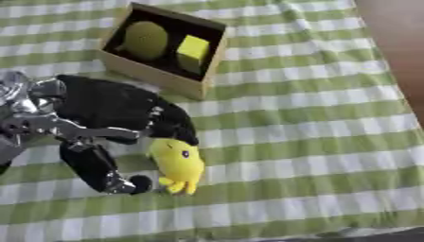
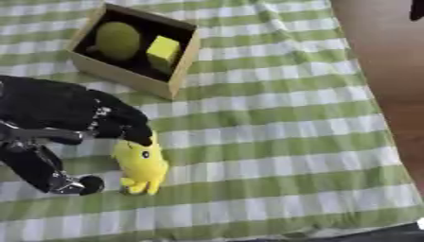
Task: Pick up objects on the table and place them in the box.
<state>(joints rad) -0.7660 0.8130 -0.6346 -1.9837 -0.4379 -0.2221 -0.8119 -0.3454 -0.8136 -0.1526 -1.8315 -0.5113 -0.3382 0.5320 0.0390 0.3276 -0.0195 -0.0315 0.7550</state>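
The left hand (image 1: pixel 124 111) comes in from the left edge of the frame and spreads over the green-checked cloth (image 1: pixel 314 142) on the worktop, palm down. Its fingers (image 1: pixel 178 125) curve down onto the top of a yellow toy (image 1: pixel 178 163), and the thumb (image 1: pixel 103 172) reaches down apart from them, its tip held above the cloth just left of the toy's lower end. The toy stands upright at lower centre-left, not yet enclosed: the hand is spread wide with the toy at its fingertips. In the upper left stands an open box (image 1: pixel 157 75), holding a green ball (image 1: pixel 145 40) on its left and a yellow block (image 1: pixel 193 48) on its right.
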